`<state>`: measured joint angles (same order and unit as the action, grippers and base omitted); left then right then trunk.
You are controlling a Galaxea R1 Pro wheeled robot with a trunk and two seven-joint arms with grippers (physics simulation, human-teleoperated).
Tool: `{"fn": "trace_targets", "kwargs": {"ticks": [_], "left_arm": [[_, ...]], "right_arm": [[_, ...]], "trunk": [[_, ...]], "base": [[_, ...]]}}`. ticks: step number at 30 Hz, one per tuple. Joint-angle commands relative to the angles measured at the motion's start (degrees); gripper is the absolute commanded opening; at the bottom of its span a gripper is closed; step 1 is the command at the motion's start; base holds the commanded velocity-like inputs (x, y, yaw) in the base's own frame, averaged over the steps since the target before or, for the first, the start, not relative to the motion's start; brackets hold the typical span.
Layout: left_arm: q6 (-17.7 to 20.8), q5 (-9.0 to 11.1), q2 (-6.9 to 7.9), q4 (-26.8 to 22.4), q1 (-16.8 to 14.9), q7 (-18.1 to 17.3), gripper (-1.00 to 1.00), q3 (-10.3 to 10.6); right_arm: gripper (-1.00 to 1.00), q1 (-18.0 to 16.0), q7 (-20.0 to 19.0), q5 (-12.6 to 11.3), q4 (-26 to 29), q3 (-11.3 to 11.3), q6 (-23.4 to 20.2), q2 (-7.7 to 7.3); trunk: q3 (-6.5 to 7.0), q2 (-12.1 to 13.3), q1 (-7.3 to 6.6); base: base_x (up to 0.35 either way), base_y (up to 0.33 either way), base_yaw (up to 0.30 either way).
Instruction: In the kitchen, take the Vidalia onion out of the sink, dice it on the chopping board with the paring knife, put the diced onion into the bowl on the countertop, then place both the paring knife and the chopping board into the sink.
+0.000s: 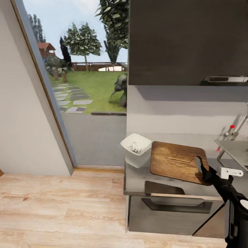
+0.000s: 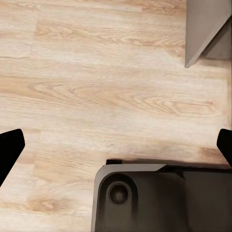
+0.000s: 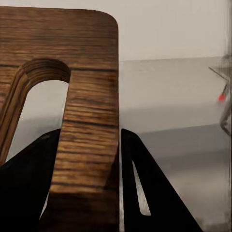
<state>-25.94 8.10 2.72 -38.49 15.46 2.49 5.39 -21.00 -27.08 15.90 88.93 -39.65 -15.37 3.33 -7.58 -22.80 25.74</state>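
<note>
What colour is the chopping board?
Brown wood with darker grain; the chopping board shows best in the right wrist view.

Grained wooden chopping board [image 1: 175,161]

The brown wooden chopping board [image 1: 175,161], slot handle at 4 o'clock, is seen tilted above the grey countertop [image 1: 137,179]; the white bowl [image 1: 136,149] sits at its 9 o'clock, holding pale pieces.
</note>
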Motion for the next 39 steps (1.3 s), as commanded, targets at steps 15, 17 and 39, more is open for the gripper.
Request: {"fn": "trace_targets", "kwargs": {"ticks": [15, 17, 39], "left_arm": [[-0.08, 0.53, 0.09, -0.06, 0.01, 0.24, 1.00, 0.41], [-0.08, 0.52, 0.07, 0.03, 0.01, 0.24, 1.00, 0.41], [0.00, 0.51, 0.00, 0.08, 0.01, 0.30, 1.00, 0.41]], "right_arm": [[-1.00, -0.09, -0.44, 0.28, 0.13, -0.16, -0.19, 0.03], [-1.00, -0.09, -0.43, 0.29, 0.13, -0.16, -0.19, 0.05], [-1.00, -0.09, -0.43, 0.32, 0.11, -0.16, -0.19, 0.01]], "trunk": [[-0.11, -0.12, 0.04], [-0.11, -0.12, 0.04], [-0.11, -0.12, 0.04]], "base": [[0.103, -0.256, 0.000], [0.042, -0.250, 0.000], [0.005, -0.236, 0.000]]}}
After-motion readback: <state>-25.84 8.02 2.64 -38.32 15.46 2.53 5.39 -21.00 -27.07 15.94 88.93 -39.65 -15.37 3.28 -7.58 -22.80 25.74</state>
